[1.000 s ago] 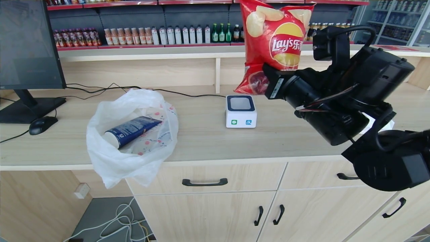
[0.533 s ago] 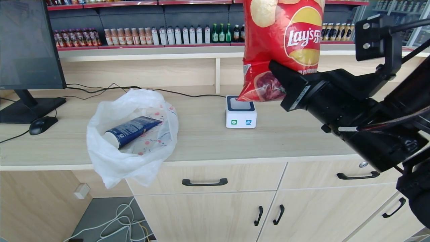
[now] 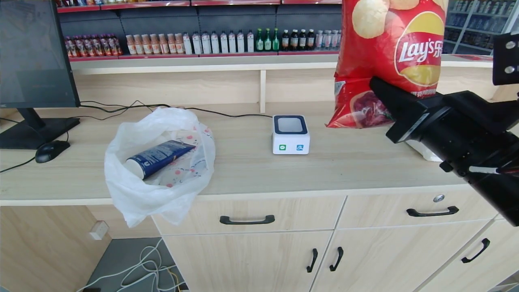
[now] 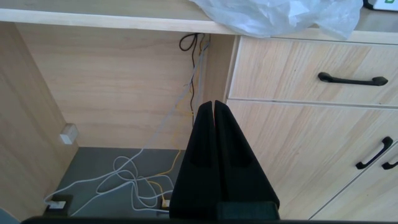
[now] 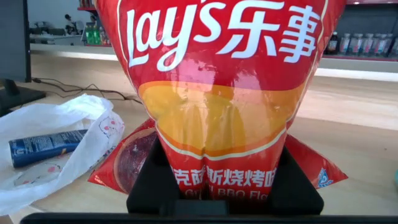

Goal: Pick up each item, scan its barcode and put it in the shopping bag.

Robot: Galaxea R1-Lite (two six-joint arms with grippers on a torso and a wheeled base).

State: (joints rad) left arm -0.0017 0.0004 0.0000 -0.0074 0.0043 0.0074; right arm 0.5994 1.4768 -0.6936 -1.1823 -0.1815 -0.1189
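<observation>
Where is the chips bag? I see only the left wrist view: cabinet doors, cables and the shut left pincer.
Observer: The right pincer holds the chips bag upright above the counter, on the right of the scanner.
Operator: Is the shopping bag open?
Observer: Yes, the shopping bag lies open left of the scanner.
Operator: Is something inside it?
Observer: One blue tube lies inside.

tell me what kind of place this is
Most likely a convenience store checkout: shelves of bottled drinks behind the wooden counter, a barcode scanner and shopping bag on it, and the right gripper holding a chip bag.
</observation>
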